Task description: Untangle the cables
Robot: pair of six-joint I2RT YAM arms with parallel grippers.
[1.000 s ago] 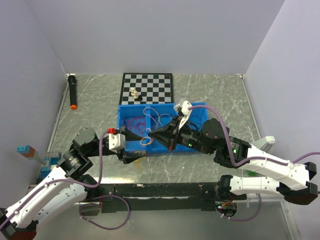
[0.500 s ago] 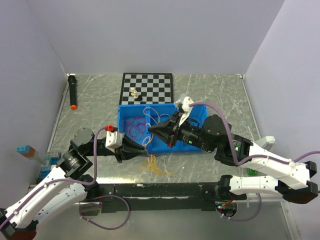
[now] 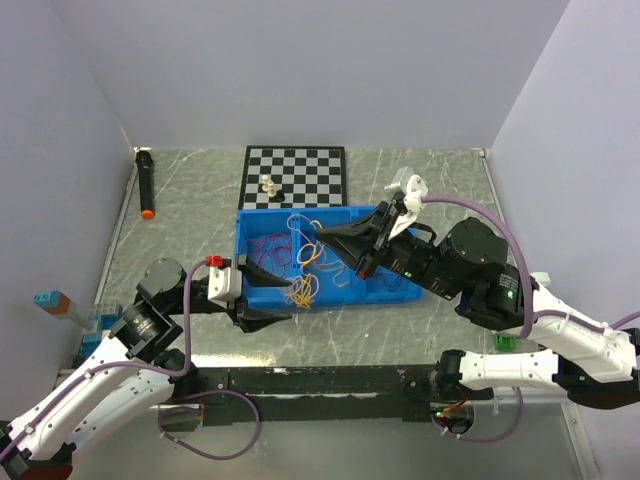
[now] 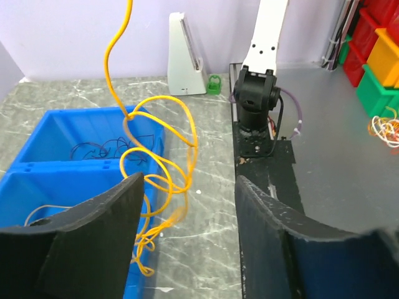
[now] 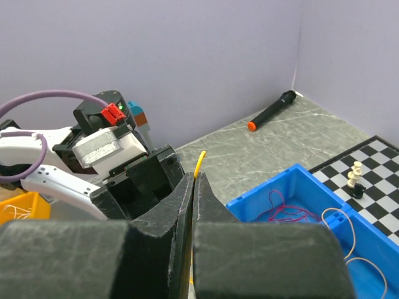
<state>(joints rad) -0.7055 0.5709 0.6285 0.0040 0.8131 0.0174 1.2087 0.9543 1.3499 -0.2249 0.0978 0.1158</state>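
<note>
I'm partway through the separating step. My right gripper (image 3: 326, 237) is raised over the blue bin (image 3: 345, 297), and its fingers (image 5: 181, 193) are pressed together on the top end of the yellow cable (image 3: 305, 285). That cable hangs below them as a loose string of loops, and its lowest coils dangle at the bin's near wall.

In the left wrist view, the left gripper (image 4: 188, 182) has its fingers (image 4: 106, 230) apart with nothing in them. The yellow loops hang just ahead of them, brushing past the left-hand finger.

The other strands are down in the bin. A magenta cable (image 3: 265, 248) lies in the left compartment, and a dark cable (image 4: 106, 149) lies on the floor of the far compartment in the left wrist view. As far as I can tell neither is caught in the yellow cable, but the strands are too thin for me to be sure.

Next I judge that I should bring the open left fingers onto one of the lower loops and close gently. Then I can draw the two arms apart so the coils pull out straight. After that the yellow cable can go on the bare worktop (image 3: 180, 230), well apart from the bin. The risk is that I pinch two loops at once and tighten a knot.
</note>
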